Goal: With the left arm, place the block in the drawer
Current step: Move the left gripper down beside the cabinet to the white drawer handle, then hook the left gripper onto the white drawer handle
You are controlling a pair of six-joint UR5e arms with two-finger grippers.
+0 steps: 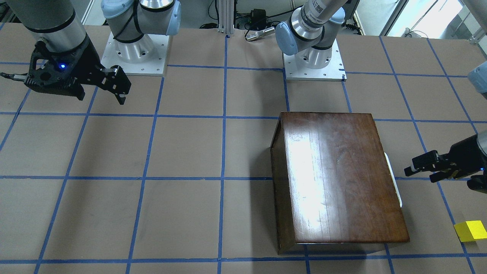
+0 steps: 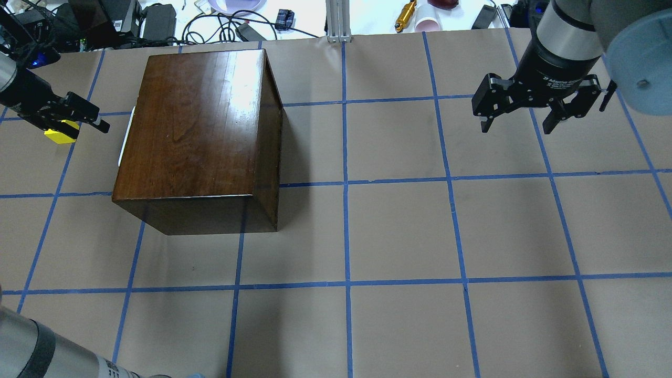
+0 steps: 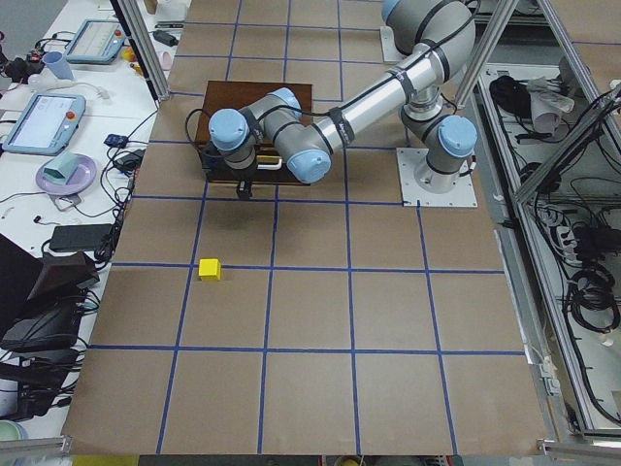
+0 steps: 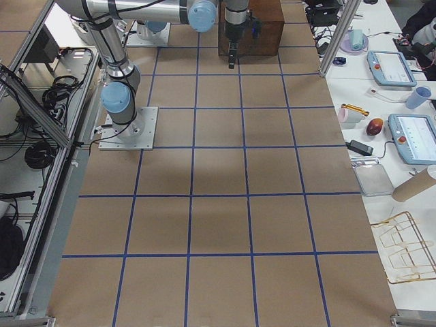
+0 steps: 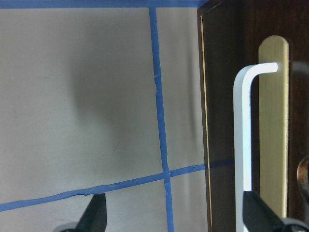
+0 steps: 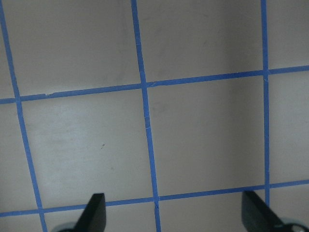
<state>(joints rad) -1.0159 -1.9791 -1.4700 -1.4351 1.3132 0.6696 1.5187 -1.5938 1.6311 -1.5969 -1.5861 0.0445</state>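
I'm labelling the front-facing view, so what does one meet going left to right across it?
In order: right tool → wooden box → left tool → yellow block.

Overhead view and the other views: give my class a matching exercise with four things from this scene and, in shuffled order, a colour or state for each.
Things:
1. block
2. box
3. handle
4. right gripper

Colour or state:
a. white
b. open, holding nothing
c. yellow
d. glossy dark brown

Pairs: 1-c, 2-d, 3-a, 4-b
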